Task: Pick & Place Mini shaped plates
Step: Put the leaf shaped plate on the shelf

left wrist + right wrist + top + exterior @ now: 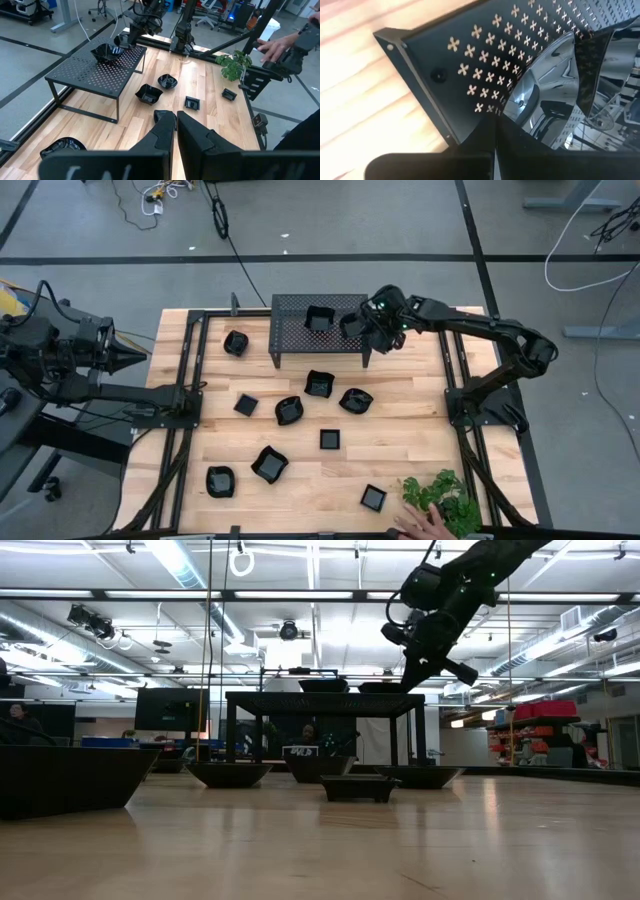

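Right fingers [362,332] clenched tight over the stand [290,315], pressed together at the rim of a glossy plate [350,326] resting on it; whether they pinch that rim is unclear. Second plate [319,319] sits on the stand too. Left fingers [135,354] nearly shut, empty, parked off the worktop [420,430] edge. Nine more plates scattered on the worktop.

Low view: right fingers [410,675] tilted down above the stand [320,700].

Left wrist: fingers [176,122] almost together, a person's hand [272,47] near a green plant [235,65].

Right wrist: fingers [495,132] closed against the shiny plate [555,95]. No readable writing.
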`<action>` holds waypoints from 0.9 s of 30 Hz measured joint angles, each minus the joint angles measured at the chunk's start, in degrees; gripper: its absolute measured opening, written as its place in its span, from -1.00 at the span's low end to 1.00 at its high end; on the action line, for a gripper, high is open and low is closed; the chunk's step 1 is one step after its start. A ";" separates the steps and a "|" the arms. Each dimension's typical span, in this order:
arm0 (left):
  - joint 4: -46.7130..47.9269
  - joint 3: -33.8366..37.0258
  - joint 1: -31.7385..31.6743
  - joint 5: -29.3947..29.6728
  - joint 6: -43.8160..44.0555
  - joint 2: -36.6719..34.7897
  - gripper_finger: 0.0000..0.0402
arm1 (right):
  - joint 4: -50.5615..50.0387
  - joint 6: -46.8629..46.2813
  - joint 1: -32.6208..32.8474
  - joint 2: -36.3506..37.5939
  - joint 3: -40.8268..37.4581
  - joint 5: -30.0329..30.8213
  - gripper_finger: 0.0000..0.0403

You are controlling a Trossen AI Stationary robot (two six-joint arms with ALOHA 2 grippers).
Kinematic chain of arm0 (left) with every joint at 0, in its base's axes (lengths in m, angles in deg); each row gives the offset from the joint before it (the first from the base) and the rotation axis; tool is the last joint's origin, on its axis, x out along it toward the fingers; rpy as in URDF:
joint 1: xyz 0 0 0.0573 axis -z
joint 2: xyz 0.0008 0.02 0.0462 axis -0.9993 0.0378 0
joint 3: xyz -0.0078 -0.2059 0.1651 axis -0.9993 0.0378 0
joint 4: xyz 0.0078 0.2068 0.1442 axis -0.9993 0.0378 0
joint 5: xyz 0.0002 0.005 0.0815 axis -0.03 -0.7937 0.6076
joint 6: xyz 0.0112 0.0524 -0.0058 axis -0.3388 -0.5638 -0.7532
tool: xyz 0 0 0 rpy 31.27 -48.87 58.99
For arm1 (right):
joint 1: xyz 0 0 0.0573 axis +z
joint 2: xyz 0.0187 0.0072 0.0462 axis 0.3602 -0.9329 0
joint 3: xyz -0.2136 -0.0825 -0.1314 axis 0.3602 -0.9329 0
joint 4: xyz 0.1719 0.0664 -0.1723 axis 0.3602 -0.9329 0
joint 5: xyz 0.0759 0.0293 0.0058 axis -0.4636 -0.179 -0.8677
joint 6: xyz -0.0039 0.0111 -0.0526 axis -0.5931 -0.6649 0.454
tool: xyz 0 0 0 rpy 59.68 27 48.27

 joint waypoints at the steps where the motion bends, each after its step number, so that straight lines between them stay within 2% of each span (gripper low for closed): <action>1: -0.01 0.00 -0.01 -0.01 0.00 0.00 -0.87 | 0.10 -0.01 0.00 -0.02 0.00 0.00 -0.99; 23: -0.01 0.00 0.01 -0.01 0.00 0.00 -0.87 | 0.93 -0.47 -0.11 0.00 0.00 1.49 -0.84; 27: -0.01 0.00 -0.01 -0.01 0.00 0.00 -0.87 | 2.03 -3.74 -0.13 0.00 0.00 1.52 -0.78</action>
